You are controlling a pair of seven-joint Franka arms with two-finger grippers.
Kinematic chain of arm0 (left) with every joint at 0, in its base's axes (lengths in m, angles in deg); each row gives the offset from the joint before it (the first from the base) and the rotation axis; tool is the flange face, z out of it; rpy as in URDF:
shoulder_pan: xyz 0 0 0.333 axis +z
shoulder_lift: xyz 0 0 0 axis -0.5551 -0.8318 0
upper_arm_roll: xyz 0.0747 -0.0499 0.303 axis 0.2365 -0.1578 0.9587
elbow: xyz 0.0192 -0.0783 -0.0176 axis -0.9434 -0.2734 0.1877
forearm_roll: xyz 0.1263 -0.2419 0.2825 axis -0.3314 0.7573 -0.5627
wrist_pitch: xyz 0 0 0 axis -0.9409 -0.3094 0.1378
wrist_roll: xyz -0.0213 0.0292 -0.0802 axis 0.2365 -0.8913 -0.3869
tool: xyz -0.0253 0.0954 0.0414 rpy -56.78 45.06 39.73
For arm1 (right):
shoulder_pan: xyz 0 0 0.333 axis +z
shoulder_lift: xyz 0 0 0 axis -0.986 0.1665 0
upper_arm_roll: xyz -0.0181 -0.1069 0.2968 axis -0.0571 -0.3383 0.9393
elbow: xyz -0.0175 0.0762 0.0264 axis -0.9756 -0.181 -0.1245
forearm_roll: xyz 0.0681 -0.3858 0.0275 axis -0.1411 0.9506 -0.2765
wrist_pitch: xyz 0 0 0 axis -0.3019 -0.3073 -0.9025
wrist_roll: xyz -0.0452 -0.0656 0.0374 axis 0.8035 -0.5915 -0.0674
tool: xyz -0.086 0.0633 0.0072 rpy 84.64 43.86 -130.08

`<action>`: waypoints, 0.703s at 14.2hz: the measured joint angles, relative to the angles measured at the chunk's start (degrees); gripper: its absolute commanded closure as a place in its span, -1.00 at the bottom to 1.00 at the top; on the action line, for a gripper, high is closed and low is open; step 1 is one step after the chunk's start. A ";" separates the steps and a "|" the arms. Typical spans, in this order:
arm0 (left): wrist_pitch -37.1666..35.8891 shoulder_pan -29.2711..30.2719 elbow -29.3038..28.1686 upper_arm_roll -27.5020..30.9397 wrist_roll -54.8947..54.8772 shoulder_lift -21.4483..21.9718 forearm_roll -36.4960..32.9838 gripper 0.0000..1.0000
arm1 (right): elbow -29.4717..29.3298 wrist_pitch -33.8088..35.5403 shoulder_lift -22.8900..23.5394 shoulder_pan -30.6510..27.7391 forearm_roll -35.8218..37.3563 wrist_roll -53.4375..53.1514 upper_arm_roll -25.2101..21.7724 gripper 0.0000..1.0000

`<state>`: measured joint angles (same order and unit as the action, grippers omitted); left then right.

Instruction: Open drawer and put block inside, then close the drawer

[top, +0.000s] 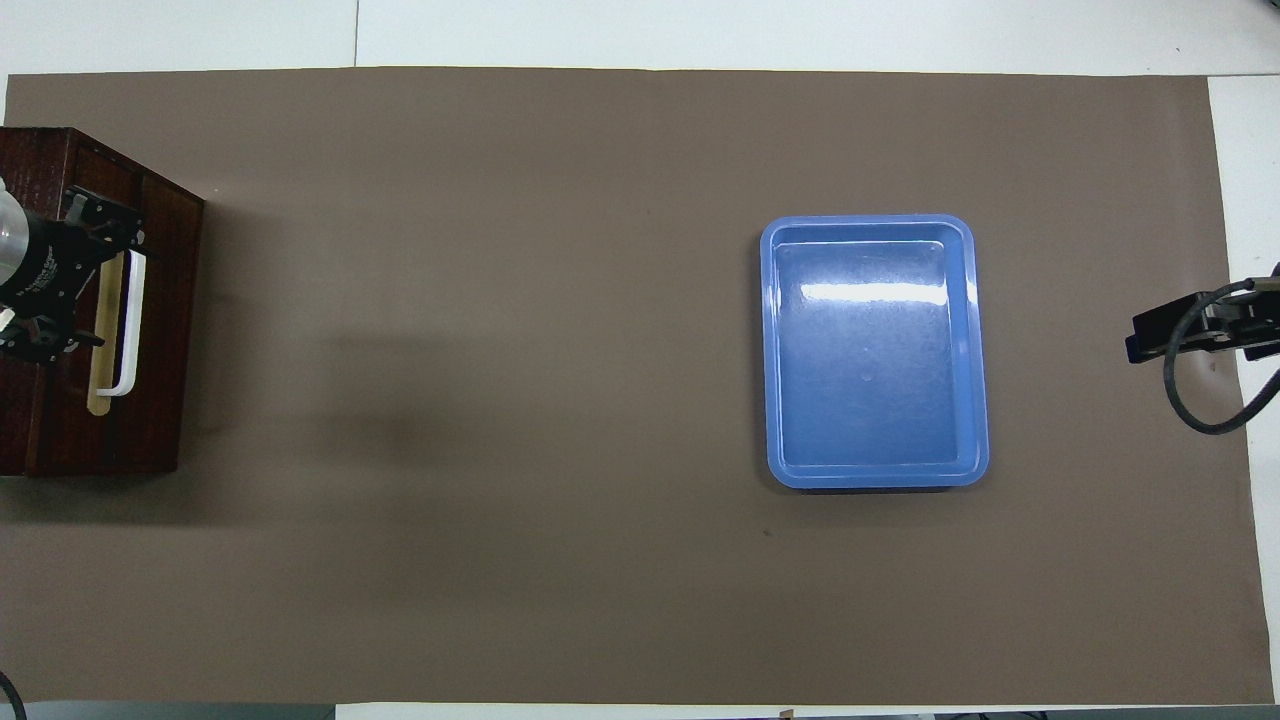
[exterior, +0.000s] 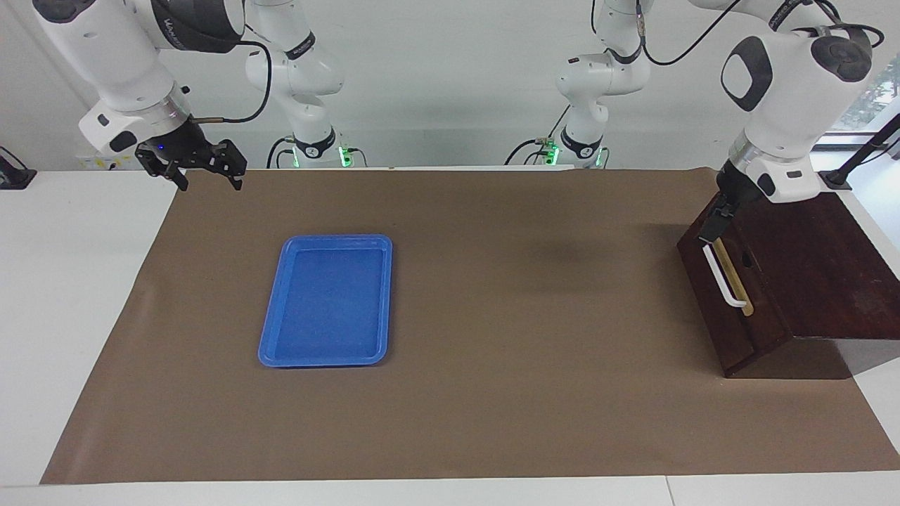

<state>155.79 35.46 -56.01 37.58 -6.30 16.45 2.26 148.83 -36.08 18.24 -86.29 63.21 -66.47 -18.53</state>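
drawer [exterior: 728, 295]: closed, at left arm's end of the table
left gripper [exterior: 711, 228]: over the handle, fingers open
right gripper [exterior: 204, 169]: fingers spread, waiting over mat edge
tray [exterior: 328, 300]: empty

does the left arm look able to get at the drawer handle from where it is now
Probably yes. The left gripper hangs just over the white handle, on the drawer front, and nothing stands between them. The right gripper waits at the right arm's end of the table, beside the blue tray.
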 measured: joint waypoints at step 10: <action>-4.32 -0.02 -0.14 -0.43 -27.99 2.08 0.97 -1.00 | 0.00 0.00 -0.01 0.00 0.00 0.00 0.00 -1.00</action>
<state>151.47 35.44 -56.16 37.15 -34.30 18.53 3.23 148.83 -36.08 18.23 -86.29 63.21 -66.47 -18.53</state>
